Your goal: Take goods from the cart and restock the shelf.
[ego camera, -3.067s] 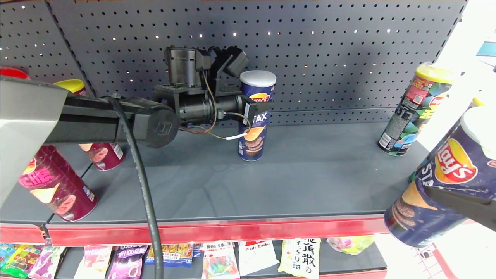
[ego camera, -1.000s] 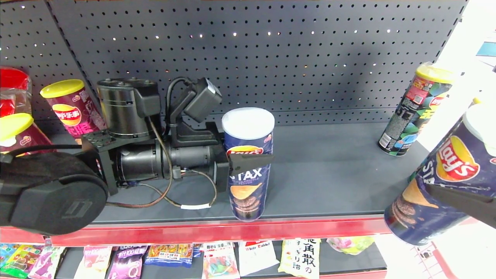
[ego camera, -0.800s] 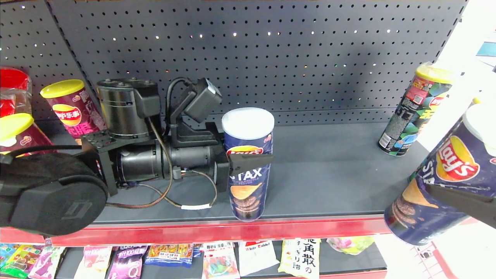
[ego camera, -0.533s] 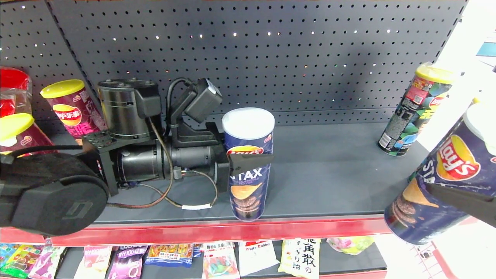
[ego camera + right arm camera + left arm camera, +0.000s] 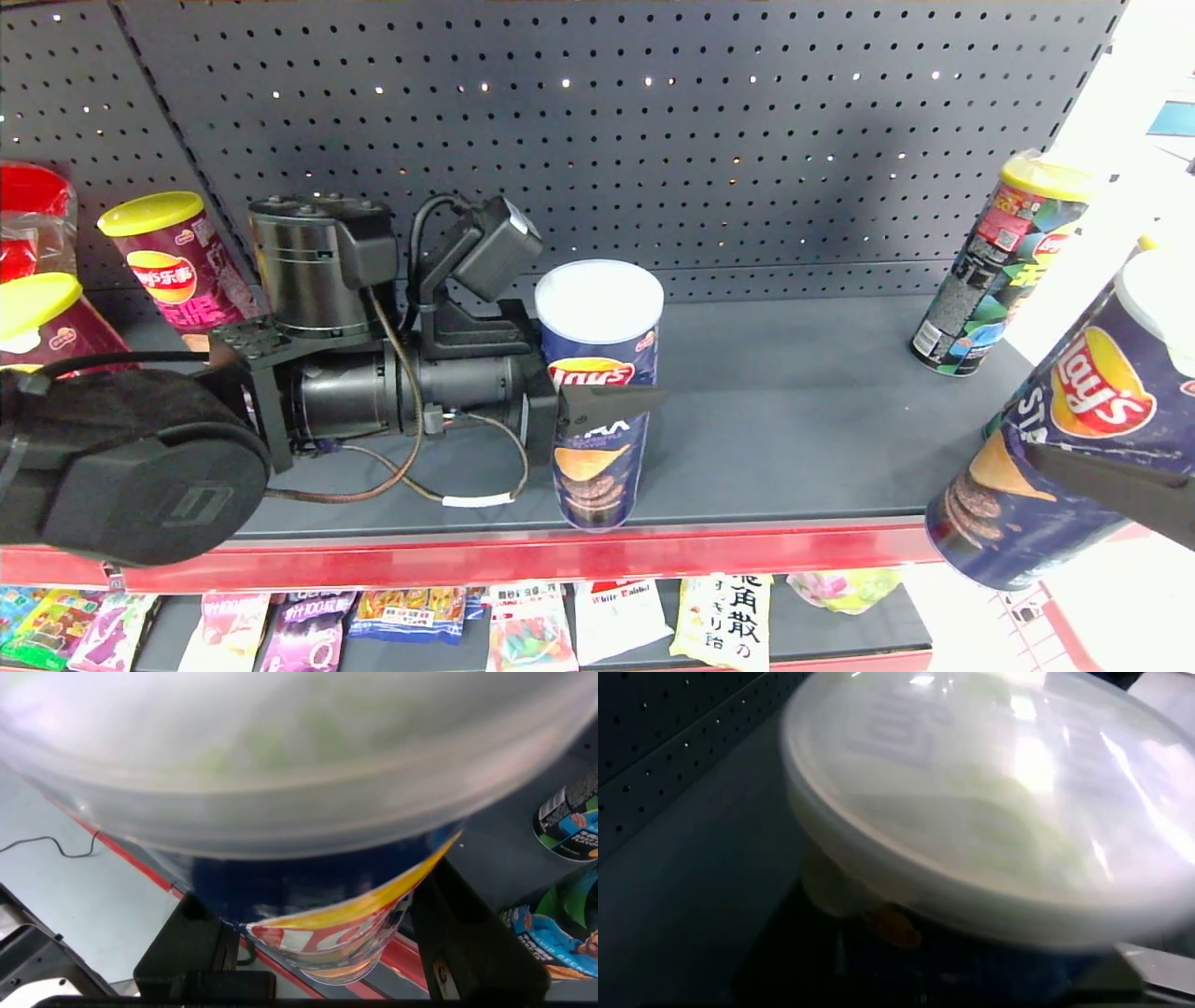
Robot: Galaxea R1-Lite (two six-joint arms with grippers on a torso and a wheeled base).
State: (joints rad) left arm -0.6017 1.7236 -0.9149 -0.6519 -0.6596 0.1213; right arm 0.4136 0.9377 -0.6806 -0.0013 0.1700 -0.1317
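My left gripper (image 5: pixel 627 399) reaches in from the left, low over the shelf (image 5: pixel 794 420), and straddles the standing blue chip can (image 5: pixel 597 439). The near finger (image 5: pixel 611 406) crosses the can's front just under the logo. It looks to sit a little clear of the label rather than biting into it, so I take this gripper to be slackened, only slightly spread around the can. The far finger is hidden behind the can. The can stands upright on its own base near the shelf's front, just behind the red front rail (image 5: pixel 747 546), with its white lid on. In my left wrist view that lid (image 5: pixel 990 793) sits very close under the camera.

My right gripper (image 5: pixel 1106 471) is clamped on the second blue chip can (image 5: pixel 1074 439). I hold it tilted, lid up and to the right, out in front of the shelf's right end and off the deck. A dark finger (image 5: pixel 1116 490) crosses its lower body. In my right wrist view both fingers (image 5: pixel 472 938) flank the can's sides, pressed against it.

At the shelf's right rear a green-and-black can (image 5: pixel 1004 266) with a yellow lid stands by the pegboard back (image 5: pixel 747 140). Two maroon cans (image 5: pixel 177 257) with yellow lids stand at the left. Snack packets (image 5: pixel 616 616) hang along the level below.
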